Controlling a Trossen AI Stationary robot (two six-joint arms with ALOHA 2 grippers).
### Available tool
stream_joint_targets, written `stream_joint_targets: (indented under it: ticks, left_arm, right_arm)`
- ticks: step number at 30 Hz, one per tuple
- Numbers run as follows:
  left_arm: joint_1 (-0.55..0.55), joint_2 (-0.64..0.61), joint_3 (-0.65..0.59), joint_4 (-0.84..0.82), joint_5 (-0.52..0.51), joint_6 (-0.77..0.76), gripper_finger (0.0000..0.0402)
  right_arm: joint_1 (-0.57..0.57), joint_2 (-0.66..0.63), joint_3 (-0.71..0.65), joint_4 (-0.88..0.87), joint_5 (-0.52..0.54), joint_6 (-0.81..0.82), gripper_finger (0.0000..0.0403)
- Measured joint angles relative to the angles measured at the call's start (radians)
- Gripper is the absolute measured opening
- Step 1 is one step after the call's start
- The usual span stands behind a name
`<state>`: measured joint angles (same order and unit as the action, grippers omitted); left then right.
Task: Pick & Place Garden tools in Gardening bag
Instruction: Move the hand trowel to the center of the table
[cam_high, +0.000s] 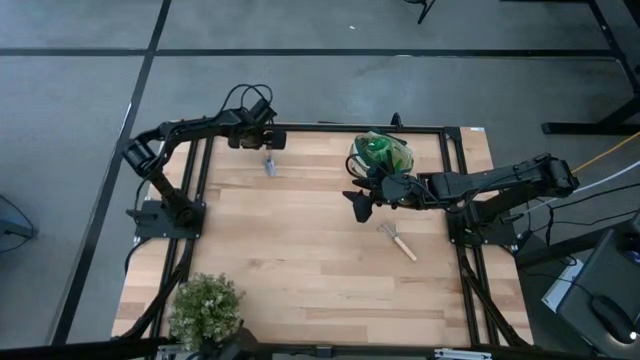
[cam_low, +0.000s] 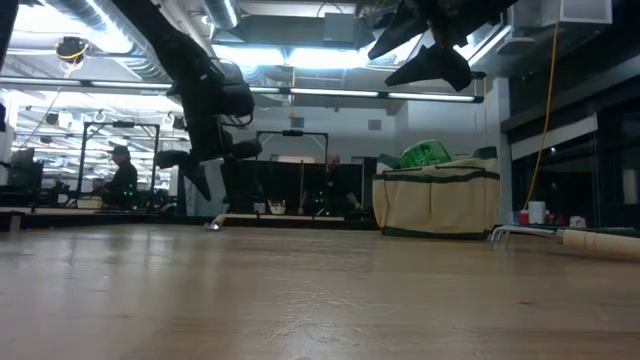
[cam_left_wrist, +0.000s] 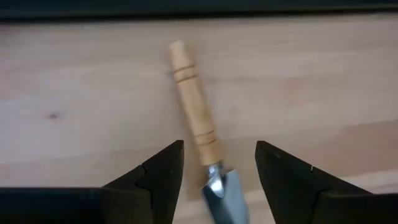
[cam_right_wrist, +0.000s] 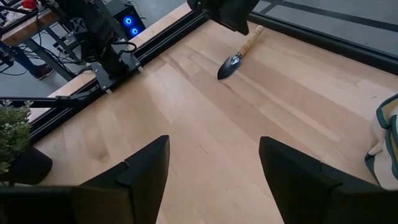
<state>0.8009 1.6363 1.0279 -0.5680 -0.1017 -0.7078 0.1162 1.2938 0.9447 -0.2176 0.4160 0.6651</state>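
While the left gripper (cam_left_wrist: 219, 180) hangs over the trowel (cam_left_wrist: 198, 124) with its fingers spread wide and nothing between them, the tool lies flat on the table (cam_high: 300, 260), well apart from the gardening bag (cam_high: 381, 155) along the same far edge. From the wrist view the wooden handle runs out between the two fingers. The right gripper (cam_high: 359, 203) hovers just beside the bag, on its near side, fingers also wide apart and empty. A rake (cam_high: 398, 240) lies on the wood nearer than the bag. Something green (cam_low: 428, 154) sticks out of the bag's mouth, probably the spray bottle. The plant (cam_high: 206, 305) stands at the corner farthest from the bag.
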Motion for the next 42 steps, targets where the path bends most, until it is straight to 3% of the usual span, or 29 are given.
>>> stream_joint_targets:
  ticks: [4,10,17,30,34,38,42]
  left_arm:
    - [-0.011,0.000,0.000,0.044,0.008,-0.004,0.0206]
    - [-0.044,0.000,0.000,0.046,-0.130,-0.061,0.0210]
    - [-0.068,0.018,0.000,0.050,-0.195,-0.120,0.0210]
    - [-0.086,0.189,0.001,0.050,-0.181,-0.230,0.0210]
    - [-0.086,0.208,0.004,0.054,-0.181,-0.204,0.0209]
    - [-0.094,0.206,0.004,0.057,-0.180,-0.174,0.0189]
    - [-0.108,0.206,0.003,0.065,-0.178,-0.117,0.0139]
  right_arm:
    - [0.000,0.000,0.000,0.009,0.000,0.000,0.0252]
    - [0.000,0.000,0.000,0.016,0.000,0.000,0.0252]
    - [0.000,0.000,0.000,0.017,0.000,0.000,0.0252]
    - [0.000,0.000,0.000,0.017,0.000,0.000,0.0252]
    - [0.000,0.000,0.000,0.017,0.000,0.000,0.0252]
    - [0.000,0.000,0.000,0.017,0.000,0.000,0.0252]
    - [0.000,0.000,0.000,0.017,0.001,0.000,0.0252]
